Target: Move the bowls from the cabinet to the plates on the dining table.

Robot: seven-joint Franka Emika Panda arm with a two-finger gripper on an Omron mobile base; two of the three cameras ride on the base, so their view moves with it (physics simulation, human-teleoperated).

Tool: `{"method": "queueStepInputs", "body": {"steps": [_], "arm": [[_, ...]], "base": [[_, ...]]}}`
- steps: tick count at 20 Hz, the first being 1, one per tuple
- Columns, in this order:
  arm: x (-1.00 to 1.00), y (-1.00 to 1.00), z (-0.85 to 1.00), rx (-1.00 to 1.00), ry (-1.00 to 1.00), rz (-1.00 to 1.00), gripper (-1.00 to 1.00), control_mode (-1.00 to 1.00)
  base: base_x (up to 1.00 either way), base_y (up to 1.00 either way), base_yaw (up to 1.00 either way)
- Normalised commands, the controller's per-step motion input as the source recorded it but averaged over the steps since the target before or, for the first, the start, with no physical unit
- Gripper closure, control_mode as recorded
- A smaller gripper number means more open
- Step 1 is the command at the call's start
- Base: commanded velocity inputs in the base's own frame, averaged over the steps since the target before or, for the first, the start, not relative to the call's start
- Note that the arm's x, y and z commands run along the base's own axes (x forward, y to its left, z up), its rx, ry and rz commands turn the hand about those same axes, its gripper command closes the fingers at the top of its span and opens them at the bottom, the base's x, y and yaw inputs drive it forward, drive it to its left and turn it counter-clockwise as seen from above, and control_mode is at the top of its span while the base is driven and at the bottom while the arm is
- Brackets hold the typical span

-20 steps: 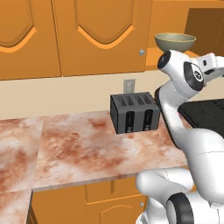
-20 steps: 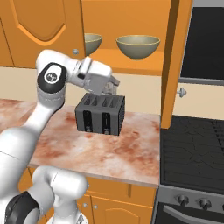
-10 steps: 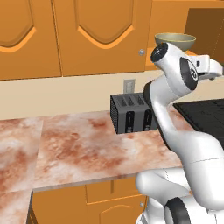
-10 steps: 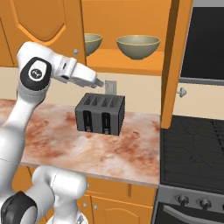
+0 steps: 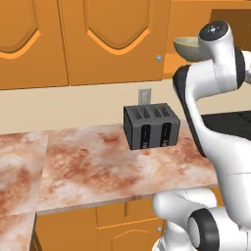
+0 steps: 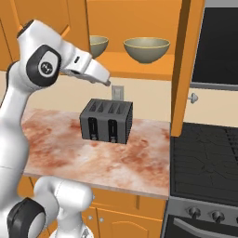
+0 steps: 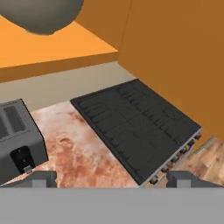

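The cabinet stands open above the black toaster. Both bowls sit on its shelf, above the toaster. The gripper hovers just above the toaster, below the shelf, fingers spread and holding nothing. No readable writing shows.

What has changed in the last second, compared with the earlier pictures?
The arm has lifted: its dark elbow joint rose and the hand swung up to the left, from above the toaster toward the open cabinet. The gripper took hold of nothing; its jaws stay open and empty. Both bowls remain on the shelf, and the toaster and stove have not moved.
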Motion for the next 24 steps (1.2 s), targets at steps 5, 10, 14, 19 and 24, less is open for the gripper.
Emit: {"method": "queueStepInputs", "body": {"steps": [5, 10, 14, 19, 24], "arm": [[0.05, 0.17, 0.04, 0.23, -0.05, 0.28, -1.0, -1.0], [0.16, 0.3, 0.0, 0.11, -0.06, 0.21, -1.0, -1.0], [0.19, 0.36, 0.0, 0.02, -0.05, 0.11, -1.0, -1.0], [0.21, 0.4, 0.0, 0.0, -0.05, 0.06, -1.0, -1.0], [0.26, 0.33, -0.06, 0.0, -0.09, 0.0, -1.0, -1.0]], "base": [[0.0, 0.0, 0.0], [0.0, 0.0, 0.0], [0.0, 0.0, 0.0], [0.0, 0.0, 0.0], [0.0, 0.0, 0.0]]}}
